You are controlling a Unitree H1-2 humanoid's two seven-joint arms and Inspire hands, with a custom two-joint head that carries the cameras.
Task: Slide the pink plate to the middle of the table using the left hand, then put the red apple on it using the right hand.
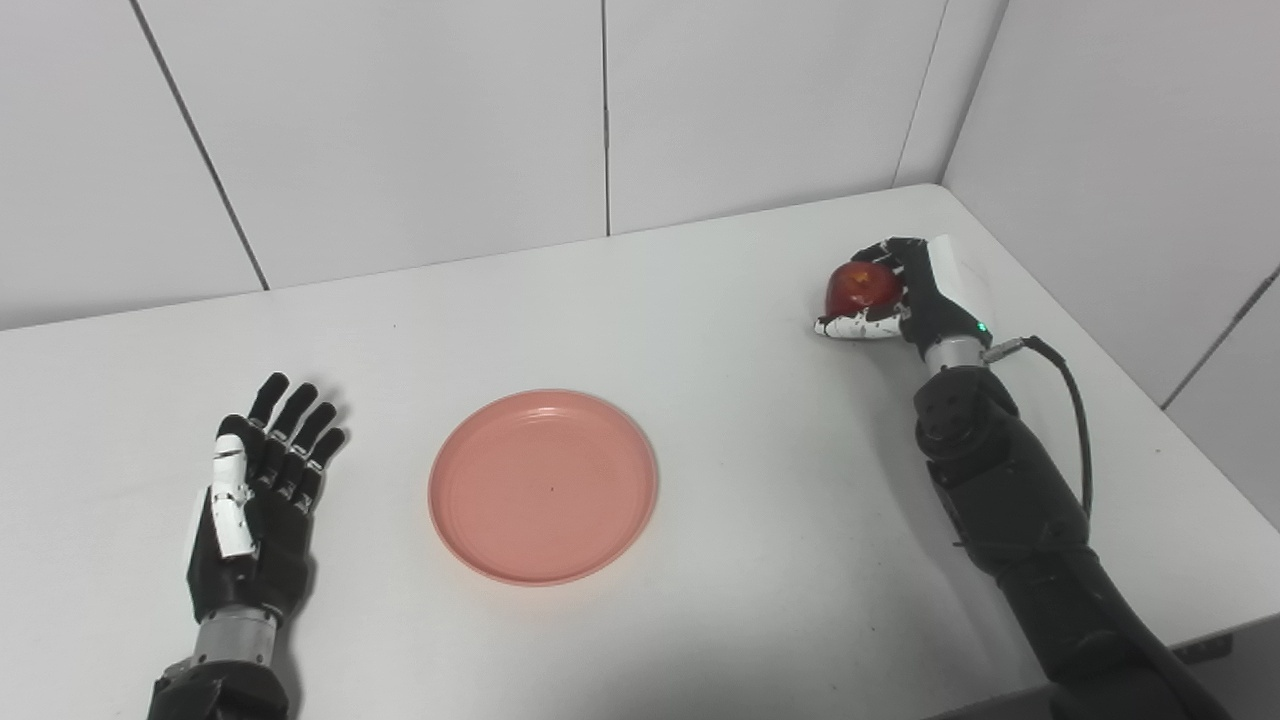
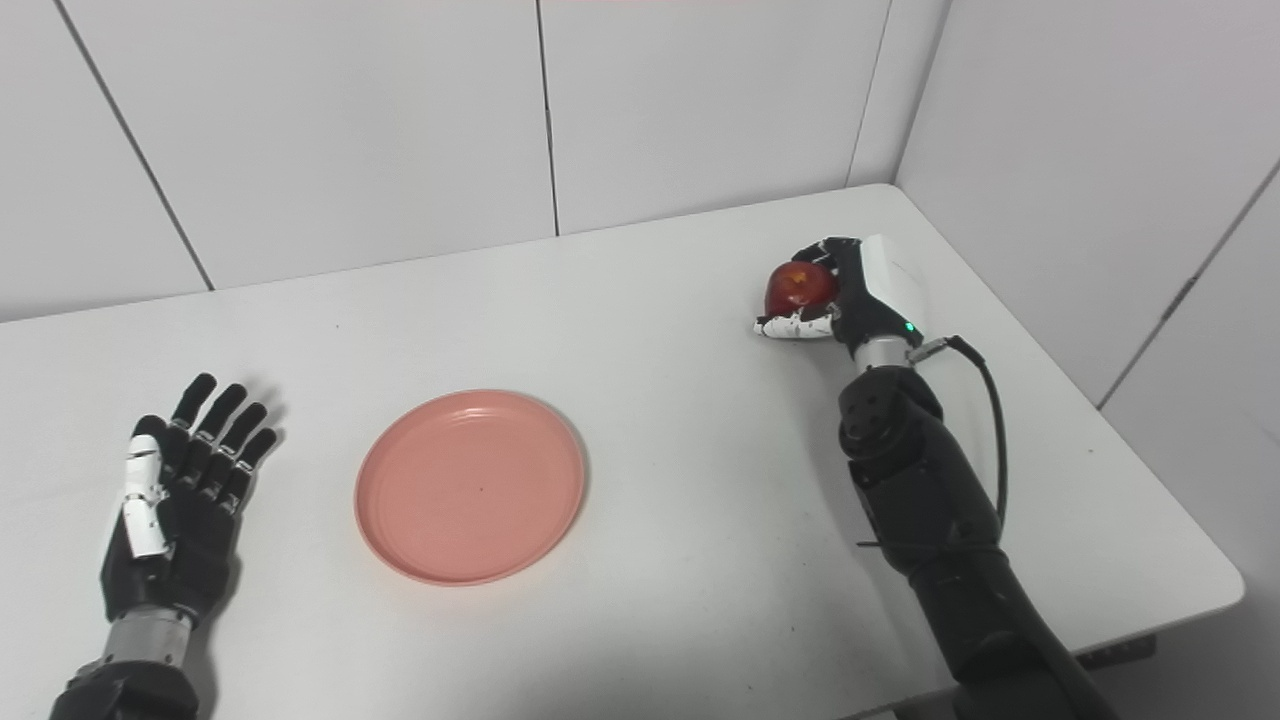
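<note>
The round pink plastic plate lies empty near the middle of the white table. The black left hand rests flat beside it toward the left edge, fingers spread, holding nothing. Near the far right corner, the right hand has its fingers curled round the shiny red apple (well apart from the plate).

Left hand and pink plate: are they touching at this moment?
Apart. The left eye view shows bare white table between the left hand, fingers spread flat, and the pink plate rim; the right eye view shows the same gap.
</note>
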